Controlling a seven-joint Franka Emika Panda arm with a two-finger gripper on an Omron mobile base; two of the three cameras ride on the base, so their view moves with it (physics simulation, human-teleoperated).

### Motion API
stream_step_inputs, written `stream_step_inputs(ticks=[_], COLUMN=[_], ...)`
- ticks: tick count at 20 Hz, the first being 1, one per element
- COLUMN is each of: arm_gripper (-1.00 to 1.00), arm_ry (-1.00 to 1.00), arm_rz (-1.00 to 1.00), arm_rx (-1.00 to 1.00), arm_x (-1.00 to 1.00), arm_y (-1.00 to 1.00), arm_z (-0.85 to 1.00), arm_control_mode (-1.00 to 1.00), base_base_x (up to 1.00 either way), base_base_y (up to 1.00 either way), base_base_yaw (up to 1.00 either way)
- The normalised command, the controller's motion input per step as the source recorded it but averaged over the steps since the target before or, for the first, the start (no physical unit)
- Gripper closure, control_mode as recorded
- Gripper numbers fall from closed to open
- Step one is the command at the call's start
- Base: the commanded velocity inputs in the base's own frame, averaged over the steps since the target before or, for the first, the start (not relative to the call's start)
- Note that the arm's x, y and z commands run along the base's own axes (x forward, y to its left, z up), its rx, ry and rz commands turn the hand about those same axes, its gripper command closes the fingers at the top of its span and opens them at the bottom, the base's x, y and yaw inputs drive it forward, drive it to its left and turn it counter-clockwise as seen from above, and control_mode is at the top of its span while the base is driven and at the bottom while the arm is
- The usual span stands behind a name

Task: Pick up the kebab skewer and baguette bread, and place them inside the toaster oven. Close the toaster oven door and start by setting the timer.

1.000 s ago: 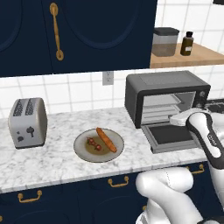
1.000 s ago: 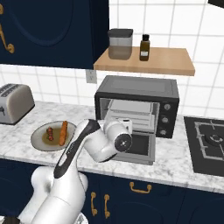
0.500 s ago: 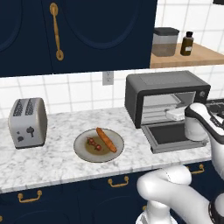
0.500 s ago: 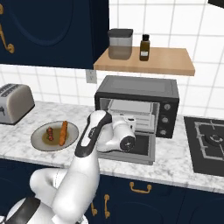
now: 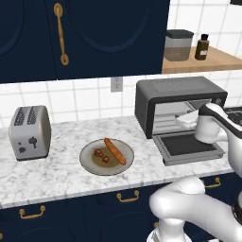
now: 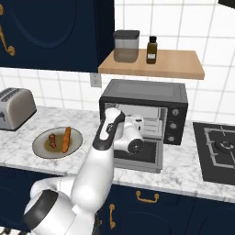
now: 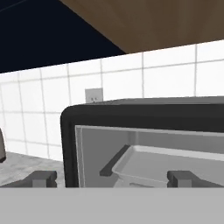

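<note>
- Hand view looks straight into the toaster oven: the gripper has its two dark tips standing wide apart at the bottom of the frame, with nothing between them, and a pale tray sits inside the cavity ahead.
- Left base view puts the hand just in front of the oven's mouth, above the toaster oven door, which lies dropped flat and open on the counter.
- Right base view shows the same: the white arm rises from the lower left and its wrist hangs over the open door, pointing into the black box.
- The kebab skewer and the baguette bread lie together on a round plate, well apart from the hand and off to its left along the counter, between the oven and the silver toaster.
- The baguette's long axis runs diagonally across the plate, its far end nearer the wall and its near end toward the counter's front edge and the oven side; the skewer lies just beside it on the toaster side, too small to read its direction surely.
- Judgement: neither food item is picked up yet, but the next move calls for going further into the oven's opening, toward the tray.
</note>
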Motion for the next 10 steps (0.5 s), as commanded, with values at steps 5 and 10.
stream_step_inputs(ticks=[5,10], arm_gripper=[-1.0,-1.0], arm_ry=[0.0,0.0], arm_rz=[0.0,0.0], arm_rx=[-0.02,0.0], arm_x=[0.49,0.46], arm_y=[0.0,0.0], arm_z=[0.01,-0.04], arm_control_mode=[-1.0,-1.0], base_base_x=[0.0,0.0], base_base_y=[0.0,0.0], base_base_yaw=[0.0,0.0])
